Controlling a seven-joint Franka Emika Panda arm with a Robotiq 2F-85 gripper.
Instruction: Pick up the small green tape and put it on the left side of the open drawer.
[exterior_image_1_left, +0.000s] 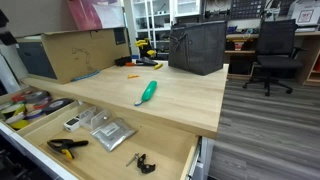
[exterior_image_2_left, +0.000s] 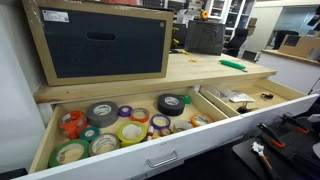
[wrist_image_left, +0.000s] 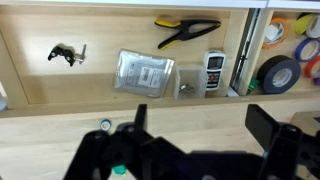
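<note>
In the wrist view my gripper (wrist_image_left: 205, 125) is open and empty, its two dark fingers spread above the pale wood tabletop just short of the open drawer (wrist_image_left: 100, 85). A tiny pale roll, apparently the small green tape (wrist_image_left: 105, 125), lies on the tabletop just outside one finger. A bit of teal (wrist_image_left: 120, 170) shows beneath the gripper body. The drawer also shows in both exterior views (exterior_image_1_left: 110, 150) (exterior_image_2_left: 150, 160). The second exterior view shows the gripper at its right edge, but neither shows the small tape.
A teal oblong object (exterior_image_1_left: 147, 92) lies mid-table. The drawer holds a black clip (wrist_image_left: 66, 53), a silver packet (wrist_image_left: 145, 72) and a yellow-and-black clamp (wrist_image_left: 187, 32); the next drawer holds several tape rolls (exterior_image_2_left: 115, 125). A cardboard box (exterior_image_1_left: 68, 52) and a dark bin (exterior_image_1_left: 196, 47) stand at the table's back.
</note>
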